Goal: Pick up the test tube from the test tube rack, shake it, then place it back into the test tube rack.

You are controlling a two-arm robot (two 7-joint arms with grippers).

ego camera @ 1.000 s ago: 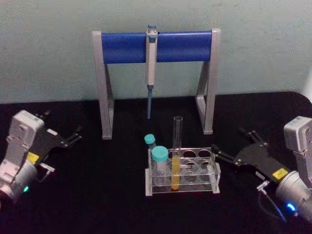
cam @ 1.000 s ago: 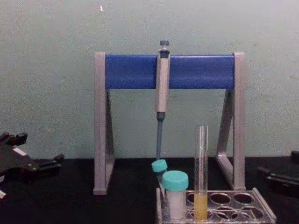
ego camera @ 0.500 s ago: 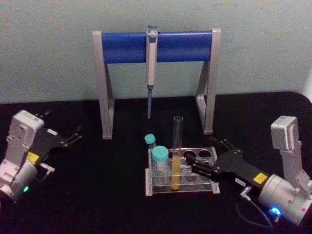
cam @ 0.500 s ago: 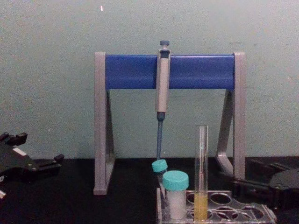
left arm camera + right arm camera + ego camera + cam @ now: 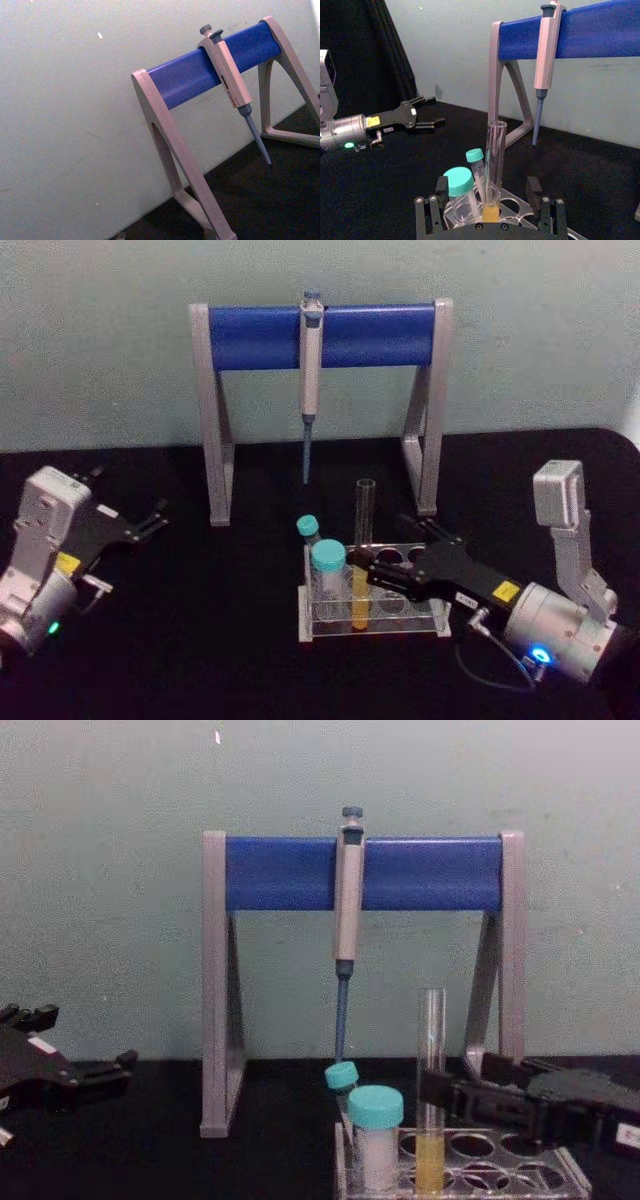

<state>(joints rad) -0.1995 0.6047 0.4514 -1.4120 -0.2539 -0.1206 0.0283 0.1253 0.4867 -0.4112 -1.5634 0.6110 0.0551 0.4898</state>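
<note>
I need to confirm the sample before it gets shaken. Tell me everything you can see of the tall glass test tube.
The test tube is tall, thin, clear glass, uncapped, with yellow liquid in its lower part. It stands upright in a hole of the test tube rack, beside a teal-capped tube on its left, and rises well above both. The right gripper has its open jaws either side of it, with gaps showing, not gripping.
</note>
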